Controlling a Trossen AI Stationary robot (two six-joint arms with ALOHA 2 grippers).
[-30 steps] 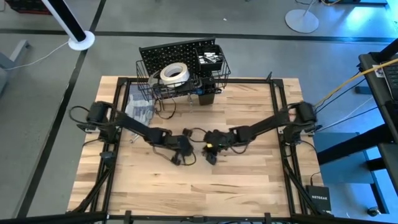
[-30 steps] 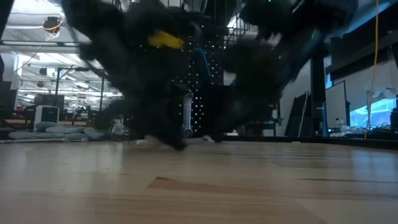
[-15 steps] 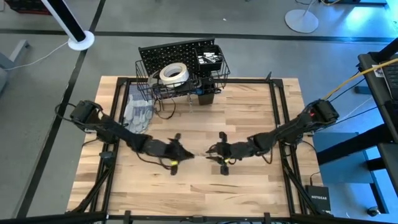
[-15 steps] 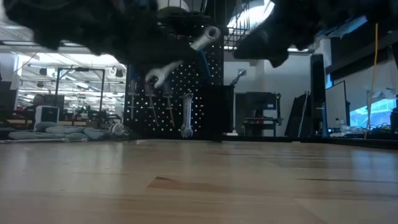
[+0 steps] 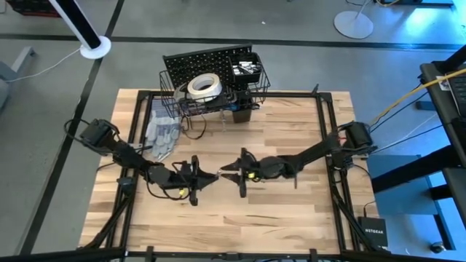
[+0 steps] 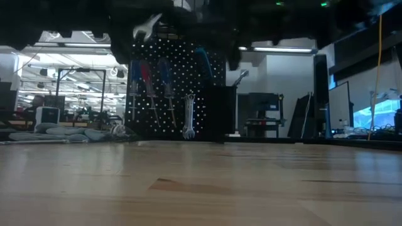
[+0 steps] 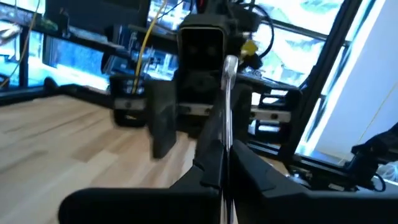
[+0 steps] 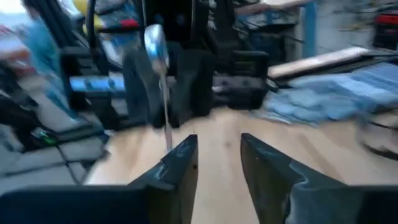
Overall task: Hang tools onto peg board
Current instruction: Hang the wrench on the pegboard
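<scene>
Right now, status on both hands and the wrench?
Left hand shut on slim silver metal wrench, mid-table. Right hand open, empty, facing it. Black perforated peg board far side; path clear.

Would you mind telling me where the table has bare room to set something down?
The near half of the table is bare, as is the right rear corner. It is crowded at the left rear, by the peg board and gloves, and mid-table where both arms meet.

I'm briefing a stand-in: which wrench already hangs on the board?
Find the peg board, the black perforated panel at the table's far edge. On its face, right of the red and blue screwdrivers, hangs a silver wrench, the only all-metal tool there.
</scene>
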